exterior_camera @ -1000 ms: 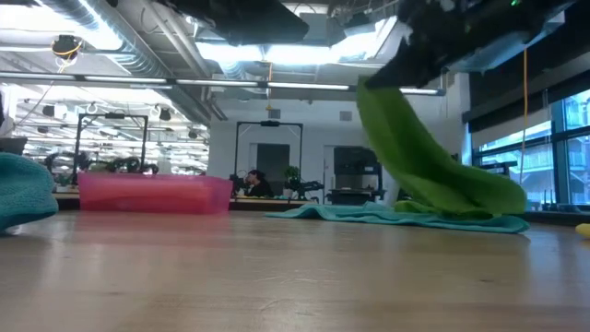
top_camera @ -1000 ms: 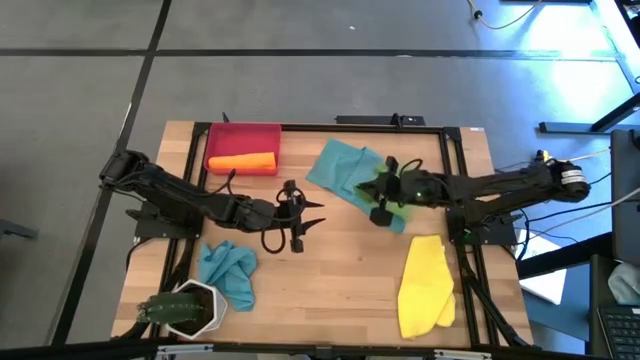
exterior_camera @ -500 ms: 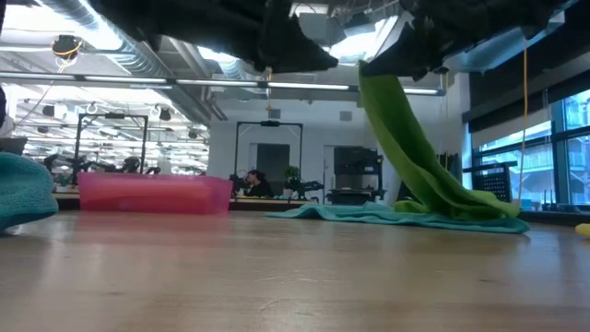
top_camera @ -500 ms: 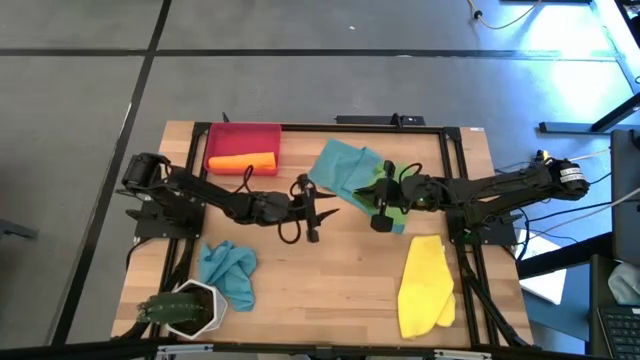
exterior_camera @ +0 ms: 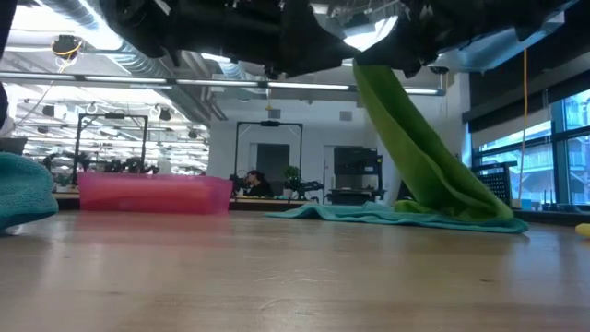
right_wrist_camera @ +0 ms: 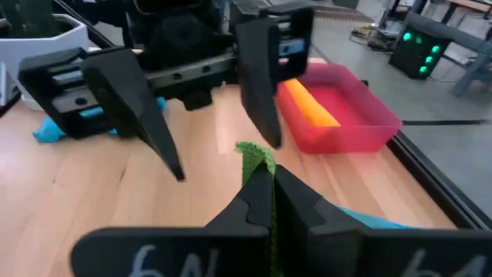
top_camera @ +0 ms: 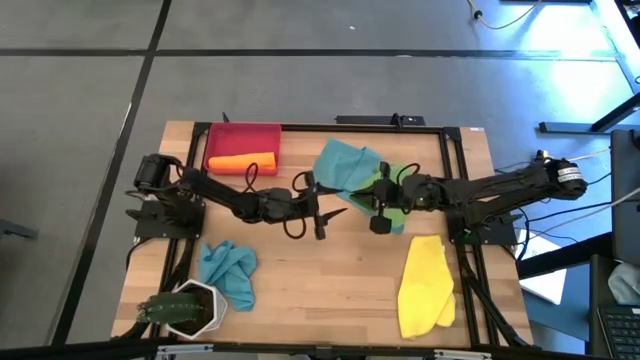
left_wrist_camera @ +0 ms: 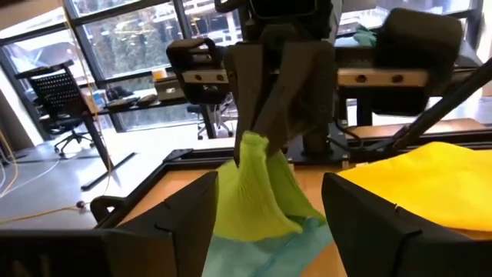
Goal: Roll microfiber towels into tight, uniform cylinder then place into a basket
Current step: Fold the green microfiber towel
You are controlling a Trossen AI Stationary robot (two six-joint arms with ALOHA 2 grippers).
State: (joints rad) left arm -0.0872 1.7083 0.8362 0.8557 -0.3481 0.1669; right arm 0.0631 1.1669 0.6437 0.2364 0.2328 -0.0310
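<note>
A green towel [top_camera: 396, 203] is held up at one corner by my right gripper [top_camera: 376, 207], which is shut on it right of the table's middle. Its lower end rests on a spread teal towel [top_camera: 343, 168]. My left gripper [top_camera: 335, 208] is open and points level at that raised corner from the table's left. Its fingers [right_wrist_camera: 146, 108] stand short of the cloth and touch nothing. The red basket [top_camera: 243, 140] at the far left holds a rolled orange towel [top_camera: 243, 160]. A second teal towel [top_camera: 228, 272] and a yellow towel [top_camera: 425, 285] lie near the front edge. My right gripper pinches the green towel's raised corner [right_wrist_camera: 254, 154] between its two shut fingers, and a small tip of cloth sticks out past them. The fingers come nearly level from the table's right. The towel hangs down in a slant [exterior_camera: 410, 138], and its lower end [exterior_camera: 461, 207] lies on the teal towel.
A white hexagonal pot [top_camera: 186, 308] with a plant stands at the near left corner. Bare wood [top_camera: 320, 280] lies between the crumpled teal towel and the yellow one. A black frame [top_camera: 445, 150] runs along the table's edges.
My left gripper has moved toward the table's right, closer to my right gripper and the raised green corner, and its fingers have opened wider. The hanging green towel has gone from a bulging sag to a straighter slant. Its lower end has stayed on the teal towel.
</note>
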